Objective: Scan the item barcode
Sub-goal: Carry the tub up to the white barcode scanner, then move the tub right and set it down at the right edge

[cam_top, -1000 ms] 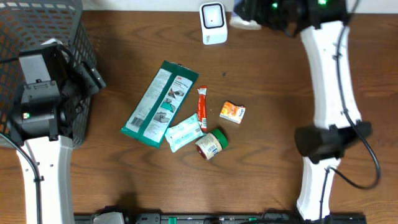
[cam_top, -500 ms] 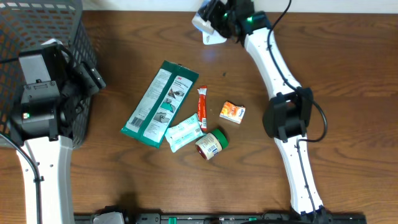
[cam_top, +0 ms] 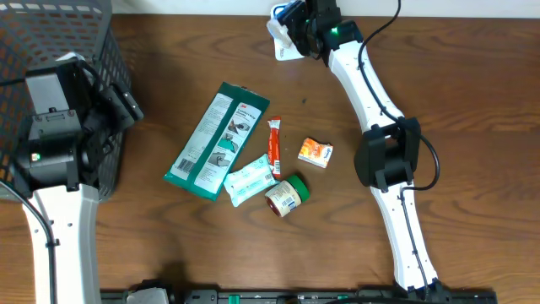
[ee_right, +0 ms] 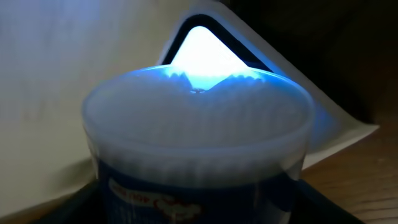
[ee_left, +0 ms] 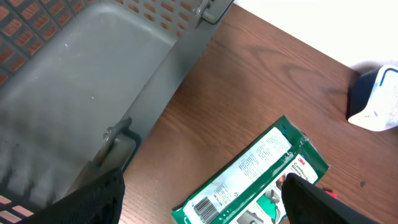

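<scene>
My right arm has swung in from the right side of the table, and now it reaches up to the scanner (cam_top: 280,49).

From above, my right gripper (cam_top: 301,24) holds a small tub (cam_top: 286,13) just in front of the scanner. My left gripper (cam_top: 128,105) waits beside the basket (cam_top: 51,25), well apart from all that. 5 other things lie in the middle of the table, and the packet (cam_top: 215,139) is the biggest.

From my left wrist, my fingers stand wide with nothing between them. I see the basket wall, the packet and the scanner far off.

From my right wrist, the tub fills the view, gripped between my 2 fingers. The scanner's light (ee_right: 205,53) glows right behind the tub's clear lid.

I cannot see the barcode from here. I think I should turn the tub slowly until the striped patch faces the light. I should hold it still, near the window but not touching. I must keep my grip firm, because a round tub can slip.
</scene>
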### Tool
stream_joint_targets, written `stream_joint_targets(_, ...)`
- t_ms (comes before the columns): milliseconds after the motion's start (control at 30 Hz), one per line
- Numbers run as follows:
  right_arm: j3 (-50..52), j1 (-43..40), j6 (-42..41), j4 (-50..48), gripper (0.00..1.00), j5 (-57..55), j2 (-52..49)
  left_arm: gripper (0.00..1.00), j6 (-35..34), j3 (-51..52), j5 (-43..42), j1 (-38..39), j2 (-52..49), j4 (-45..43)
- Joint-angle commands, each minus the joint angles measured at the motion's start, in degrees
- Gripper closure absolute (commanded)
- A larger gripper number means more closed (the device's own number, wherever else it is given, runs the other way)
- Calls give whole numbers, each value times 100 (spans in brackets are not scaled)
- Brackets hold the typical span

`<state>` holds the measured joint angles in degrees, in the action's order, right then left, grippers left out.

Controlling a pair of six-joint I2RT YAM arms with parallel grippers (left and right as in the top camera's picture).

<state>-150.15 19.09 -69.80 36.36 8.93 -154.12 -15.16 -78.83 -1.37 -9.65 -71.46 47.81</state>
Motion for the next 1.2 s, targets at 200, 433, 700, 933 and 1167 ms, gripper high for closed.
stream_joint_targets(200, 39, 188, -1093, -380, 68, -138, 116, 17, 52, -63, 74, -46, 9, 20)
stream_joint_targets(433, 39, 201, -997, -426, 78, -50, 116, 17, 52, -63, 74, -46, 9, 20)
stream_joint_targets(700, 17, -232, 1198, 538, 82, 151, 1237, 17, 52, -63, 74, -46, 9, 20)
stream_joint_targets(933, 20, -925, 3084, 2745, 83, 146, 2568, 17, 52, -63, 74, -46, 9, 20)
stream_joint_targets(1167, 20, -2192, 4621, 4800, 77, 197, 3200, 17, 52, -63, 74, -46, 9, 20)
